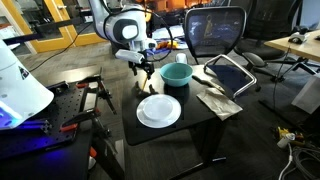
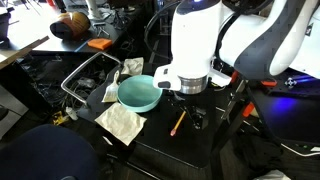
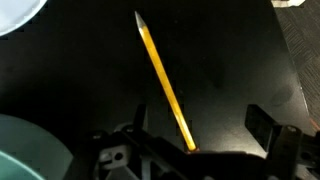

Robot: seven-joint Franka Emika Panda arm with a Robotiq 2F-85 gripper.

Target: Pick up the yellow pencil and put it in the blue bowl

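Observation:
The yellow pencil (image 3: 162,80) lies flat on the black table, tip pointing away from me in the wrist view. It shows as a short tan stick in an exterior view (image 2: 176,123). My gripper (image 3: 200,125) is open and hovers just above the pencil's near end, with one finger on each side. It holds nothing. It also shows in both exterior views (image 1: 146,68) (image 2: 193,108). The blue bowl (image 1: 176,75) (image 2: 139,94) stands upright and empty beside the gripper, and its rim shows at the lower left of the wrist view (image 3: 28,152).
A white plate (image 1: 159,110) (image 3: 15,10) lies at the table's front. A crumpled cloth (image 1: 214,100) (image 2: 121,122) and a brush (image 1: 230,72) lie past the bowl. An office chair (image 1: 215,30) stands behind the table.

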